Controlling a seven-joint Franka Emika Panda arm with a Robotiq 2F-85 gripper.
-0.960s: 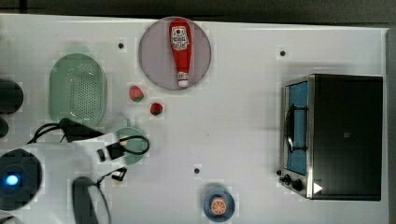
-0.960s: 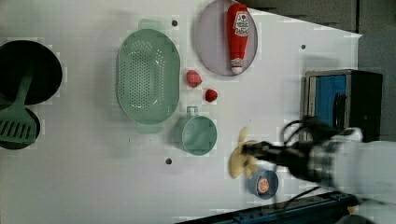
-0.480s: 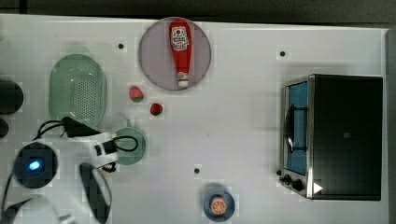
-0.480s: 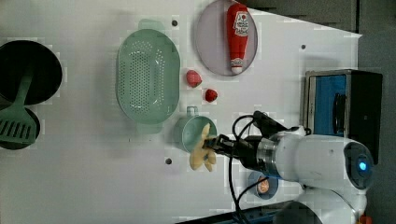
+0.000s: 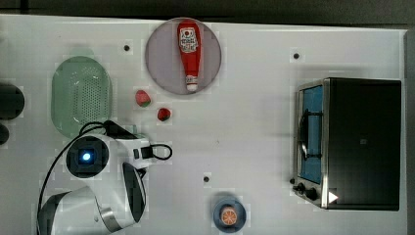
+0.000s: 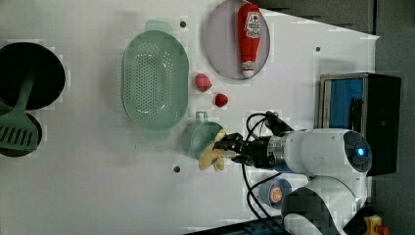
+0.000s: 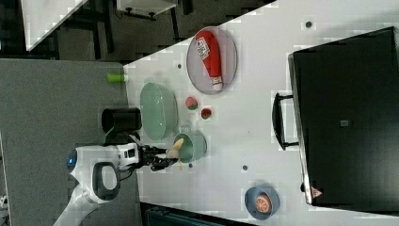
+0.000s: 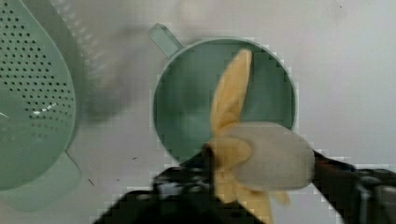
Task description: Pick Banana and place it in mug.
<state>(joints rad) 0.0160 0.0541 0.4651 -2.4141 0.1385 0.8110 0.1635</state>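
Note:
The banana point(image 8: 261, 158), pale cream with yellow peel flaps, sits between the fingers of my gripper point(image 8: 266, 186), which is shut on it. It hangs over the near rim of the teal-green mug point(image 8: 187, 107), and one peel flap reaches over the mug's mouth. The left view shows the banana point(image 6: 213, 155) at the lower edge of the mug point(image 6: 198, 139), with the gripper point(image 6: 229, 147) just to its right. The right view has the banana point(image 7: 176, 146) at the mug's point(image 7: 195, 146) left rim, held by the gripper point(image 7: 164, 157). In the top view my arm point(image 5: 122, 156) covers the mug.
The green perforated colander point(image 6: 155, 78) stands close beside the mug. Two small red fruits point(image 6: 203, 82) point(image 6: 221, 100) lie between it and a plate with a ketchup bottle point(image 6: 248, 36). A blue bowl with an orange slice point(image 5: 228, 215), a toaster oven point(image 5: 352, 142) and a dark pan with a spatula point(image 6: 24, 78) stand further off.
My arm has carried the banana toward the left view's left, from open table beside the blue bowl to the mug's rim. The other things have not moved.

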